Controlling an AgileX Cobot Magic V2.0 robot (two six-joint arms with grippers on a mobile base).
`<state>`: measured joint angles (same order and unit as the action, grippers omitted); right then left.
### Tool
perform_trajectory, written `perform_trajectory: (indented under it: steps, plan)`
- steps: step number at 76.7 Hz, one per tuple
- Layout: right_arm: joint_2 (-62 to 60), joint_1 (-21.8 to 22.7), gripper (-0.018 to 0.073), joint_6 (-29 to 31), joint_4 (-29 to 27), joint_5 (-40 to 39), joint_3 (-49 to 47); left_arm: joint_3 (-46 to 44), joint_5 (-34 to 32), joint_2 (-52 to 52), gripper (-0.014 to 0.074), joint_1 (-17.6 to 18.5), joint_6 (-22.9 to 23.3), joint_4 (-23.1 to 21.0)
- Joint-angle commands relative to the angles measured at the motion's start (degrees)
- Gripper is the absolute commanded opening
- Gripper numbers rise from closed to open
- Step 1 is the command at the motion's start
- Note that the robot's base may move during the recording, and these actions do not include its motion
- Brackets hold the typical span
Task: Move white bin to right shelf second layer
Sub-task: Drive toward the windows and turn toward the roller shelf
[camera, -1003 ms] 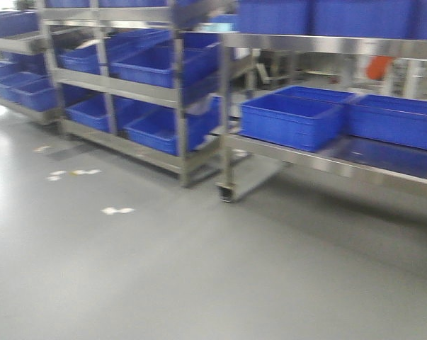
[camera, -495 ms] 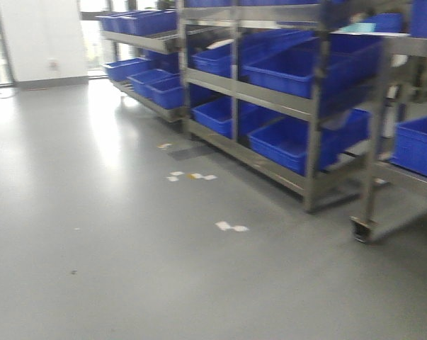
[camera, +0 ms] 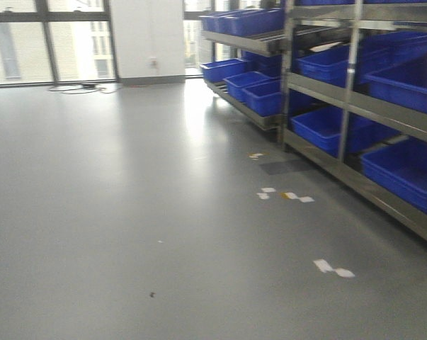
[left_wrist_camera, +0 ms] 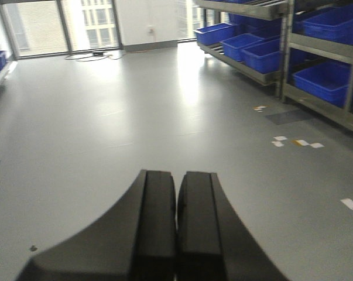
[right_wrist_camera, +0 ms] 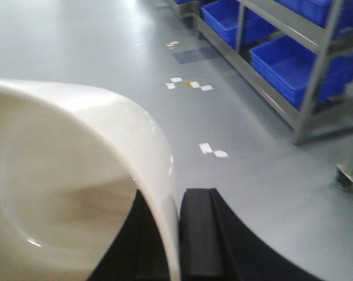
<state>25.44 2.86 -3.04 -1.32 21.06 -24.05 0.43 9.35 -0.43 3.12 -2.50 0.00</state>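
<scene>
The right claw (right_wrist_camera: 172, 205) was clenched on one wall of the white bin (right_wrist_camera: 76, 175), held above the floor (right_wrist_camera: 106, 35); smooth thin plastic, probably light, slippery and slightly flexible, so a rim pinch seemed adequate; the left claw (left_wrist_camera: 176, 181) was clenched empty; blue crates (right_wrist_camera: 281, 64) filled the rack (right_wrist_camera: 320, 67) beyond.

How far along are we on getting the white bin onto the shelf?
Done: the white bin is picked up, its wall pinched in the right gripper. In hand: it hangs above the grey floor, with steel racks of blue crates on the right; the left gripper is shut and empty. Left: reaching the right shelf's second layer and setting the bin there.
</scene>
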Motion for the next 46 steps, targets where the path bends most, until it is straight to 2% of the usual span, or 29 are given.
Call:
perform_trajectory:
  steps: [1, 46]
  plan:
    - [0.07, -0.06, 0.0049, -0.17, 0.17, -5.7, -1.84, 2.11, -4.91, -0.9, 0.0085, 0.07, 0.3, 0.0]
    - [0.07, -0.06, 0.0049, -0.17, 0.17, -5.7, -1.84, 2.11, -4.91, -0.9, 0.0085, 0.07, 0.3, 0.0]
